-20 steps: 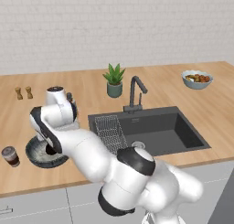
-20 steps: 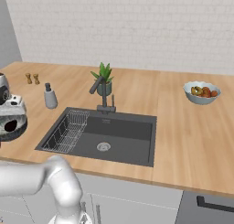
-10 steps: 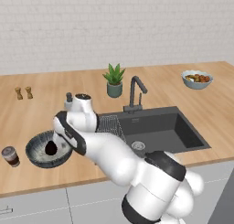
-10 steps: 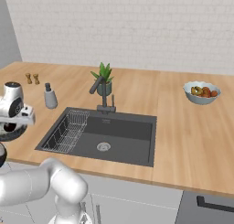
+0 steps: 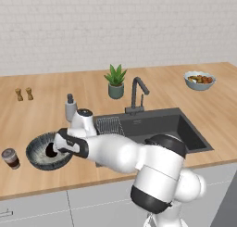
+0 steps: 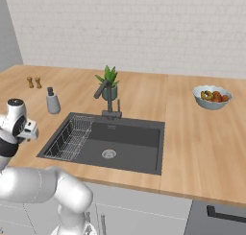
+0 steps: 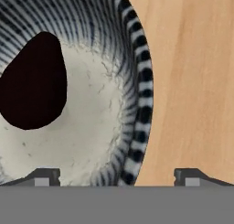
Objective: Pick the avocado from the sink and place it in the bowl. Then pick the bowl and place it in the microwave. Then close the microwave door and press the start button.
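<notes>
Near-black avocado (image 7: 33, 81) inside bowl (image 7: 137, 104), wide-spread empty claw (image 7: 116, 175) straddling its rim.

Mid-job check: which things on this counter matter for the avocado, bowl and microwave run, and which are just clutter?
Job:
- avocado, lying in the bowl
- bowl, on the counter left of the sink
- sink
- gripper, open, straddling the bowl's rim

Clutter:
- fruit bowl
- potted plant
- soap dispenser
- two small shakers
- cup
</notes>
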